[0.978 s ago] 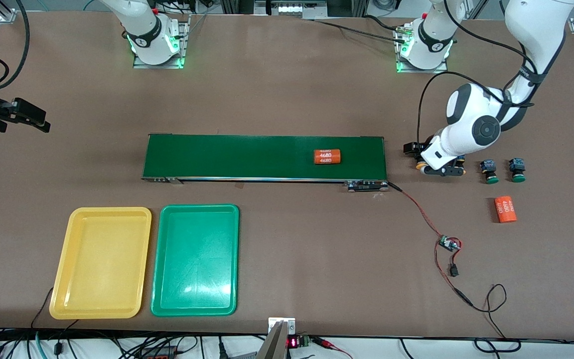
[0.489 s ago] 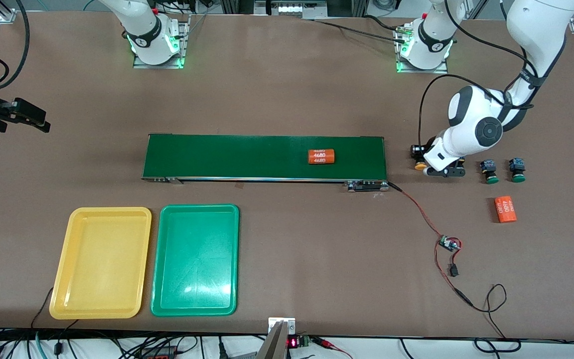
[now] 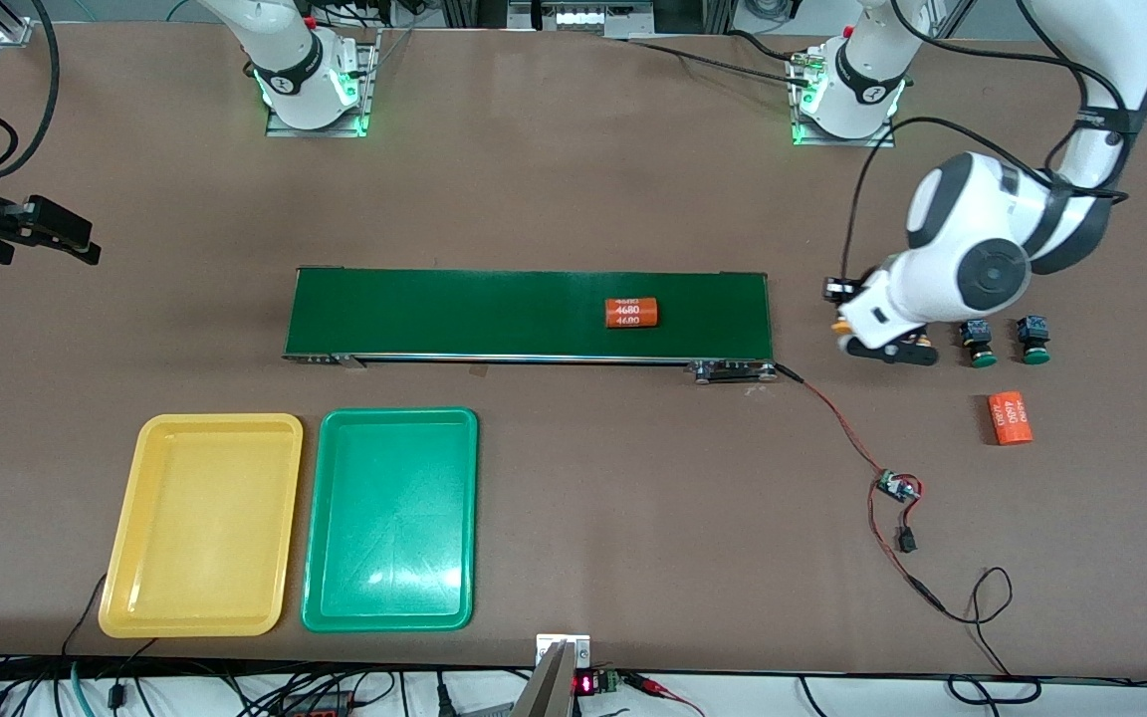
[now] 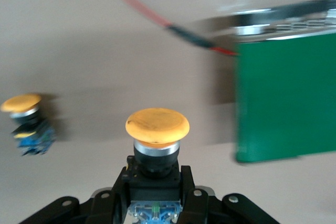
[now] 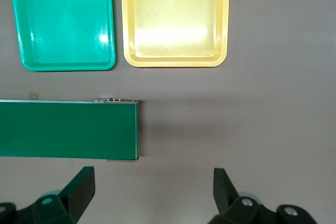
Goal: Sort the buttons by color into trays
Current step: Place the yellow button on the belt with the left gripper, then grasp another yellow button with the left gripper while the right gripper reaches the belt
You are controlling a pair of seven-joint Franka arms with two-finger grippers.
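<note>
1. Left wrist view: left end effector [image 4: 155, 203] clamped on the black body of a yellow button [image 4: 157, 125], cap pointing away from the wrist, raised off the counter [image 3: 573, 478] just off the conveyor belt [image 3: 529, 314] at the left arm's end.
2. Second yellow button [image 4: 25, 123] on the counter close by; two green buttons [image 3: 980, 343] side by side further toward the left arm's end, near an orange cylinder [image 3: 1011, 418].
3. Another orange cylinder [image 3: 630, 313] lying on the belt.
4. Yellow tray [image 3: 203, 525] and green tray [image 3: 391, 518] both bare, side by side with a small gap, nearer the front camera than the belt, toward the right arm's end.
5. Right end effector [image 5: 152, 192] wide open, holding nothing, waiting at the right arm's end of the counter.
6. Risks: narrow grip low on the body, so possible twist or slip during a fast carry; short reach across to the belt, so a possible brush against the belt frame or red wire [image 3: 837, 423]; release too near the belt's edge.
</note>
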